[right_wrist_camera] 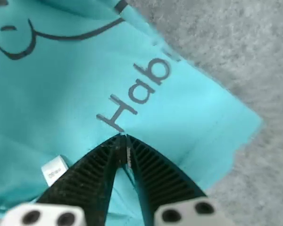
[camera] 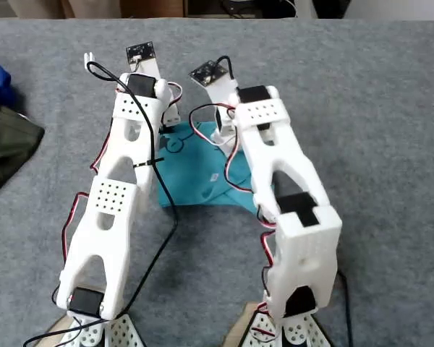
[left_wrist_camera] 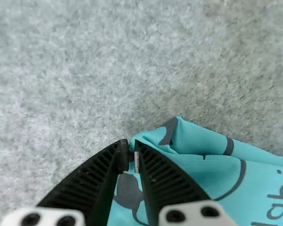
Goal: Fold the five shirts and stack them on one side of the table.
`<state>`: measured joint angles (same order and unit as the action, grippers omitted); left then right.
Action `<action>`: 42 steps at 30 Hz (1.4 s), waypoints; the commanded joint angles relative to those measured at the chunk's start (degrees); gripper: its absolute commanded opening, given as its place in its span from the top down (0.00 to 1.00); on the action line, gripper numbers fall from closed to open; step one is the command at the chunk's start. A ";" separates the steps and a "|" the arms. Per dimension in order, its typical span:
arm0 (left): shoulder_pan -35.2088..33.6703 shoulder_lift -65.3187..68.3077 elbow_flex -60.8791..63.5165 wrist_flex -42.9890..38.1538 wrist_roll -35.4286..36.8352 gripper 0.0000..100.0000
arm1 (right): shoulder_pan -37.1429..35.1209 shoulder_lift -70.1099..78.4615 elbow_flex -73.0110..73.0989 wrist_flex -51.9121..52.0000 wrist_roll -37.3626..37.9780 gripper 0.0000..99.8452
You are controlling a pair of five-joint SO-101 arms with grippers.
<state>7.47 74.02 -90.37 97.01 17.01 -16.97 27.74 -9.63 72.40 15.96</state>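
Note:
A teal shirt point(camera: 192, 170) with dark print lies on the grey table between my two arms. In the left wrist view the left gripper point(left_wrist_camera: 130, 157) is shut, its tips pinching the shirt's point(left_wrist_camera: 212, 174) edge where it meets the table. The right gripper point(right_wrist_camera: 122, 146) is shut on a fold of the same shirt point(right_wrist_camera: 85, 61), just below the printed lettering and beside a small white label point(right_wrist_camera: 54, 172). In the high view the left gripper point(camera: 170, 121) sits at the shirt's far left corner and the right gripper further right, in from the far edge.
A heap of dark shirts point(camera: 3, 134) lies at the table's left edge. Grey felt table point(camera: 376, 108) stretches open to the right and beyond the arms. Cables hang along both arms over the teal shirt.

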 commanded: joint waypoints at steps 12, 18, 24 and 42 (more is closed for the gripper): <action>-1.05 -0.75 -0.18 0.00 0.09 0.96 | 1.10 2.86 -4.70 16.00 5.10 1.00; -1.05 -0.75 0.00 0.00 0.09 0.96 | 4.62 2.86 -4.62 20.57 8.53 1.00; -1.14 -0.75 0.00 0.00 0.09 0.96 | 8.22 2.95 -4.53 24.26 10.55 1.00; -1.05 -0.75 -0.18 0.00 0.09 0.96 | 12.26 -0.22 -3.03 29.27 11.60 1.00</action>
<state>7.12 74.20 -90.11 97.01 17.01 -6.51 30.73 -9.63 100.53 28.26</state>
